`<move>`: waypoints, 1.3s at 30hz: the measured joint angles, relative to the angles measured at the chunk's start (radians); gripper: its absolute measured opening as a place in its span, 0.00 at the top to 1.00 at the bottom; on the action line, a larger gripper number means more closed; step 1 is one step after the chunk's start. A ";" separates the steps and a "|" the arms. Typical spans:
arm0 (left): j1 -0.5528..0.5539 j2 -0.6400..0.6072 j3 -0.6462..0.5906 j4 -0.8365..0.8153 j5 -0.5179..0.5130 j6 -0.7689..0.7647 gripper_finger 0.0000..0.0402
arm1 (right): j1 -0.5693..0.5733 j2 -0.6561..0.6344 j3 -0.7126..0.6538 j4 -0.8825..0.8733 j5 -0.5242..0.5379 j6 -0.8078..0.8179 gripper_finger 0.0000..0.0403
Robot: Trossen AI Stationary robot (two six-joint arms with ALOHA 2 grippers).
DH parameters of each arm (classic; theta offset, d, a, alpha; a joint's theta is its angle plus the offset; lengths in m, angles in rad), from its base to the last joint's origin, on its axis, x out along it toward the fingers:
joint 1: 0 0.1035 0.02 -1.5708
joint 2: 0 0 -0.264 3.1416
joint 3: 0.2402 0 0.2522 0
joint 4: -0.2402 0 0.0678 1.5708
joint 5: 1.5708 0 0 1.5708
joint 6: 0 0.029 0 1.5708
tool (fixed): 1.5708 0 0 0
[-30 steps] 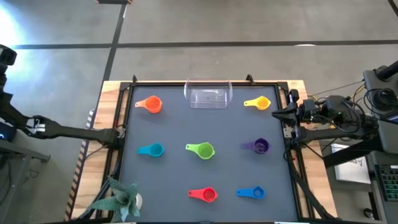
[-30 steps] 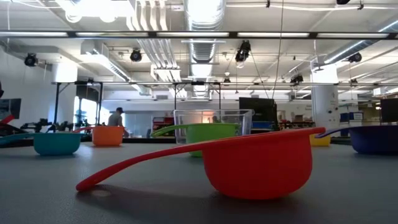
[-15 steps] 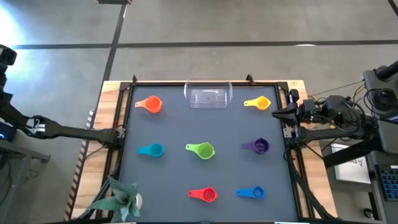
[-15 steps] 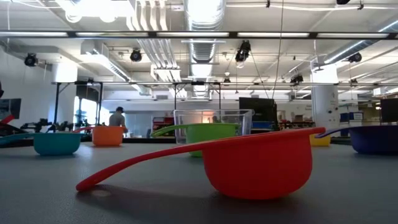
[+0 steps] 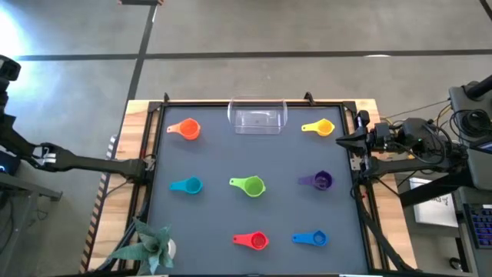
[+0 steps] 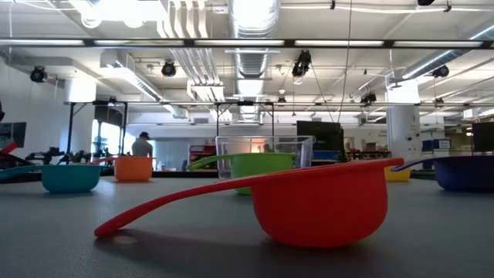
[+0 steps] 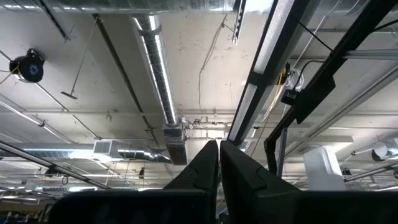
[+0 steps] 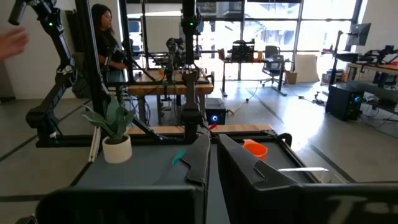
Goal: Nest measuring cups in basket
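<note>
High view: 7 cups spread, basket (image 5: 257,118) empty, wrist views: both arms' fingers closed, low view neither.

On my feed the only change is far back in the room in the low view: the person (image 6: 141,144) behind the orange cup (image 6: 133,167) has shifted slightly left, from just above the cup's right edge a second ago to nearer its middle now. I see no change on the table (image 5: 215,215) in the high view: cups, basket and both arms read the same across all three moments.
</note>
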 joint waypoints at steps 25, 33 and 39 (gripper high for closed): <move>-0.001 0.029 -0.130 -0.396 -0.147 0.051 1.00 | 0.000 0.000 0.000 0.000 0.000 0.000 0.94; -0.001 0.093 -0.389 -0.390 -0.152 -0.060 1.00 | 0.000 0.000 0.000 0.000 0.000 0.000 0.94; 0.000 0.143 -0.529 -0.358 -0.137 -0.121 1.00 | 0.000 0.000 0.000 0.000 0.000 0.000 0.94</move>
